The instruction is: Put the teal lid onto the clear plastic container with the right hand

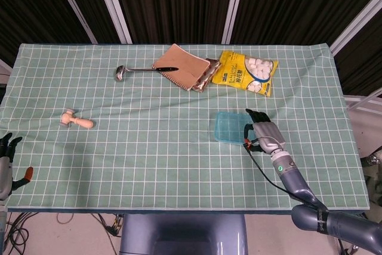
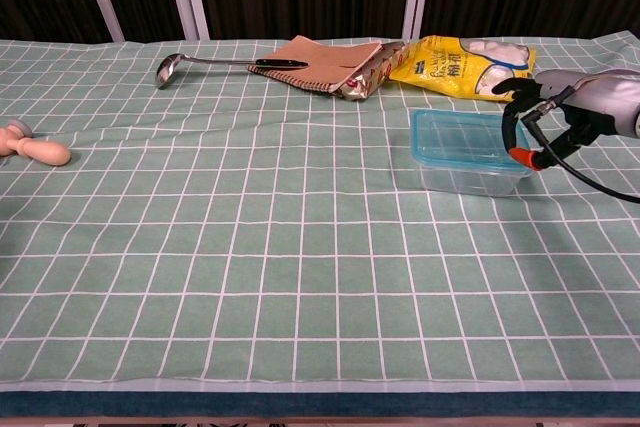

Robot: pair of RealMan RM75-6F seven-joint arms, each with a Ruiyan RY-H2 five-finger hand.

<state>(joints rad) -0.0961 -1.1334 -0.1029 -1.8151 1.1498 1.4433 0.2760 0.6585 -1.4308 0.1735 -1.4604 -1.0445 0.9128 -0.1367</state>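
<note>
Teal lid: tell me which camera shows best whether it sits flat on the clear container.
The chest view. It sees the teal lid from the side, lying level on the clear plastic container, whose wall shows below it. The head view looks straight down, so lid and container merge into one teal rectangle beside the right hand.

Item count, taken outward from the clear plastic container (image 1: 231, 129):

One clear plastic container, bearing one teal lid (image 2: 468, 136) on its top.
One yellow snack bag (image 1: 245, 72), on the far side of the container.
One brown notebook (image 1: 180, 65), beside that bag and further from the container.
One metal ladle (image 1: 138, 70), its handle reaching the notebook.
One wooden mallet-like toy (image 1: 76, 120), well apart from the container, toward the opposite end of the counter (image 1: 149, 165).
One checked green cloth covering the counter.
Two hands: right hand (image 1: 265, 134) just beside the container; left hand (image 1: 6, 160) at the counter's far corner from it.
</note>
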